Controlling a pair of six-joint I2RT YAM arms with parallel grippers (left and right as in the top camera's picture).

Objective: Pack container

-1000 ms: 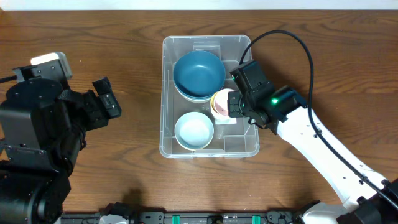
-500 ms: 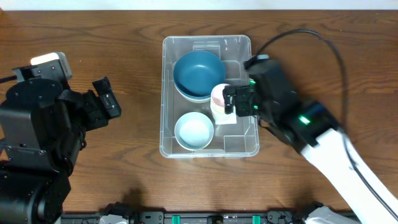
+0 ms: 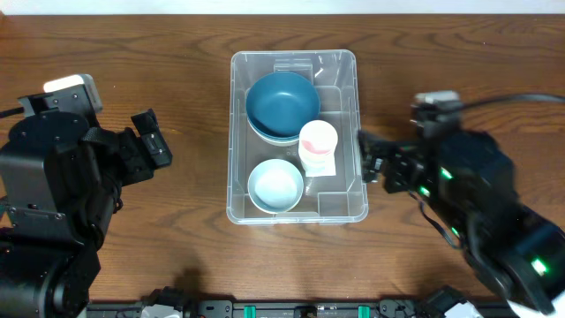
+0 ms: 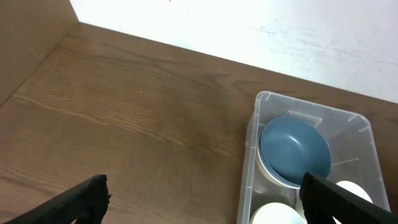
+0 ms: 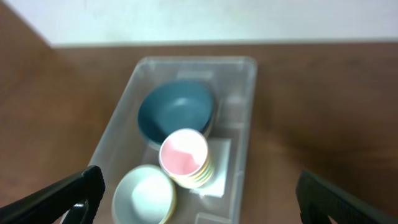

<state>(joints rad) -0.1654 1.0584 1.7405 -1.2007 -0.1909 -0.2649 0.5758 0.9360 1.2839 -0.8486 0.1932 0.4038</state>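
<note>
The clear bin (image 3: 340, 201) sits in the middle of the top view, holding a blue bowl (image 3: 282, 102), a pale bowl (image 3: 275, 184) and a pink cup (image 3: 318, 141). Both grippers are wide open and empty, the right gripper (image 3: 369, 161) just right of the clear bin and the left gripper (image 3: 155, 137) far left, so I think you should move away slowly and not bump the wall. The white label (image 5: 219, 165) has no words I can read.

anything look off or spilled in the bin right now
Nothing stands out. Inside the container, the blue bowl, the pale bowl and the pink cup stack all sit mouth up, within the walls. No spill or damage is visible.
</note>
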